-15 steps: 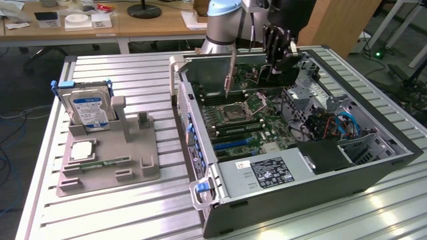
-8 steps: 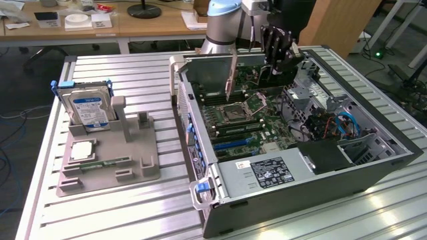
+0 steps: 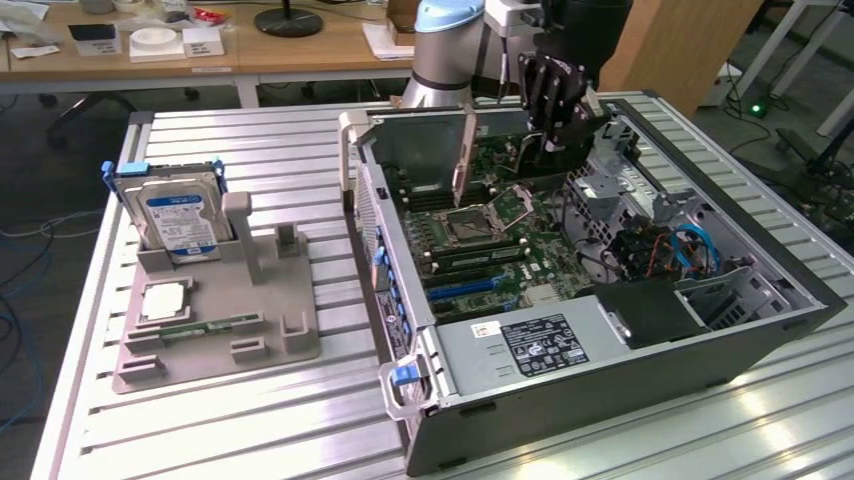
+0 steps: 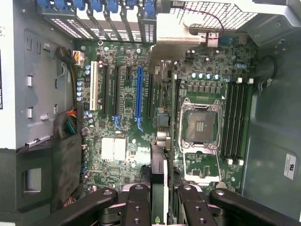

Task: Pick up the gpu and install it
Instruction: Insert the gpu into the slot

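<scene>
The gpu [image 3: 463,165] hangs on edge over the motherboard [image 3: 467,250] inside the open computer case [image 3: 747,330]. My gripper [image 3: 554,140] is shut on the card's end away from the case's slotted wall. In the wrist view the gpu [image 4: 159,162] shows edge-on as a thin dark strip between my two black fingers [image 4: 137,207]. It runs up to its silvery end bracket [image 4: 176,42] by the slotted rear wall. It lies between the long blue slot [image 4: 139,94] and the CPU socket [image 4: 200,125]. Whether it touches a slot I cannot tell.
A grey fixture [image 3: 267,345] at the exterior view's left holds an upright hard drive [image 3: 174,215], a square chip [image 3: 163,300] and a memory stick [image 3: 214,325]. The power supply [image 3: 534,345] and a cable bundle [image 3: 667,250] fill the case's near end. Desks stand behind.
</scene>
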Robot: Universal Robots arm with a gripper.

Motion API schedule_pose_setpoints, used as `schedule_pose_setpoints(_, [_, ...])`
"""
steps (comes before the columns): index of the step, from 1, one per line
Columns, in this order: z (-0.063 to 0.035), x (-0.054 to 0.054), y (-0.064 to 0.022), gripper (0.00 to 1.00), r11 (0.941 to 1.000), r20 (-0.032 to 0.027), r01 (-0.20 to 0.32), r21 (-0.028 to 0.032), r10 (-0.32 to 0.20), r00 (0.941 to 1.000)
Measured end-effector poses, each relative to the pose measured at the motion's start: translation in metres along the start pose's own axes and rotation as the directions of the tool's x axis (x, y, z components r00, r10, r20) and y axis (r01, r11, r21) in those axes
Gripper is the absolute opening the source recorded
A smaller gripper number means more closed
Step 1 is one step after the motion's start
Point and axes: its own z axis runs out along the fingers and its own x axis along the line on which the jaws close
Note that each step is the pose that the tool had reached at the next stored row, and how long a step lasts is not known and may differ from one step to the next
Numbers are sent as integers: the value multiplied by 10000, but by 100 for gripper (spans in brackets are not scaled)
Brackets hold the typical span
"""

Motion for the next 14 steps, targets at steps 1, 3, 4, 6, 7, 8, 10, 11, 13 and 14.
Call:
schedule_pose_setpoints(1, [2,2,0,27,10000,-1,-1,-1,1,10000])
schedule_pose_setpoints(3, [7,8,1,27,10000,-3,0,-2,0,10000])
schedule_pose_setpoints(4, [22,14,1,27,10000,-2,1,-2,-1,10000])
schedule_pose_setpoints(6, [33,17,2,27,10000,0,0,0,0,10000])
schedule_pose_setpoints(7, [33,18,2,27,10000,1,0,-1,0,10000])
schedule_pose_setpoints(8, [35,18,3,27,10000,1,0,-2,0,10000])
schedule_pose_setpoints(10, [39,21,7,27,10000,1,-4,-2,4,10000])
schedule_pose_setpoints(11, [41,23,8,27,10000,4,-8,-1,8,10000])
schedule_pose_setpoints(13, [43,40,9,27,10000,0,-12,-3,12,10000])
schedule_pose_setpoints(14, [45,51,10,27,10000,1,-15,-2,15,10000])
